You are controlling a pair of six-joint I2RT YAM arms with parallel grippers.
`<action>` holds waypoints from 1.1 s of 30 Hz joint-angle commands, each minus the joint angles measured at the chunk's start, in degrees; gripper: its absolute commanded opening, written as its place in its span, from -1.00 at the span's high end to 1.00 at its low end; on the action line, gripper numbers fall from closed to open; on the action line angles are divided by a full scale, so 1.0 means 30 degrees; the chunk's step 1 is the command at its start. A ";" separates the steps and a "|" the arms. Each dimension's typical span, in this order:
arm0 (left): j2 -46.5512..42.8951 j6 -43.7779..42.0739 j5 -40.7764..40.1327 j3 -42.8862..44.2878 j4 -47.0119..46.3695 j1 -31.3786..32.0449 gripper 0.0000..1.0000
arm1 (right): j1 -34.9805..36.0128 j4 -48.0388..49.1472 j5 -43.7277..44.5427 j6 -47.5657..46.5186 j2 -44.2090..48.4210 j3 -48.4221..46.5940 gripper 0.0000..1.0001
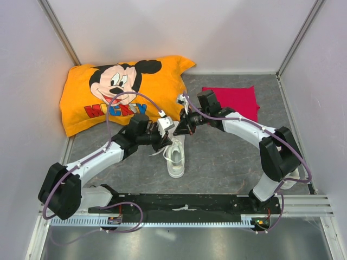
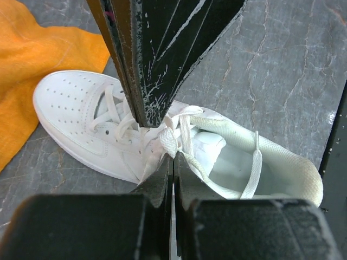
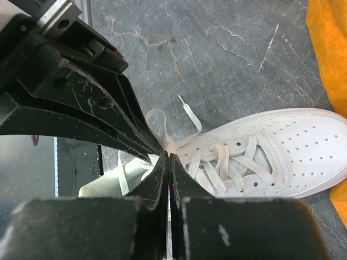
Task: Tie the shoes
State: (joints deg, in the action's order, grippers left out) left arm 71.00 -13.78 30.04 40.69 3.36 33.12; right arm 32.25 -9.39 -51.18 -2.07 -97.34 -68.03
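Left gripper (image 2: 173,162): fingers pressed tight, pinching the laces (image 2: 169,142) right at the tongue.
Right gripper (image 3: 169,158): clamped too, nipping laces, tip to tip with the left.
Shoe (image 1: 175,156): one, smooth white, perforated toe, mid-floor, toe toward pillow.
Floor (image 1: 217,157): grey, marbled, flat.
Walls (image 1: 217,32): three, pale, plain.
Pillow (image 1: 81,103): one, orange, cartoon print, far left.
Cloth (image 1: 233,100): one, red, far right.

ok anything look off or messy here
Nothing is spilled or broken. The shoe has its laces undone, and one strand trails over the collar into the opening. The left gripper and right gripper are both shut on the laces at the tongue.
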 commanded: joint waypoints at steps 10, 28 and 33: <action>0.1879 0.1430 -0.0522 0.2081 0.1167 -0.0084 0.97 | -0.0115 0.1371 -0.0724 0.0425 0.1245 0.1026 1.00; 0.1909 0.1869 0.1116 0.2260 -0.0413 -0.0202 0.97 | -0.0144 0.1957 -0.0870 0.1186 0.1333 0.1554 1.00; 0.1704 0.1898 0.1587 0.1351 -0.2519 -0.0231 0.97 | -0.0115 0.2221 -0.1045 0.1538 0.1333 0.1524 1.00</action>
State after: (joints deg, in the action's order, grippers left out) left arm 77.10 -9.43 31.79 45.93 3.84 32.58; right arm 32.03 -5.67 -52.27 1.61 -95.53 -63.51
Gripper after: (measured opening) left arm 0.023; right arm 0.007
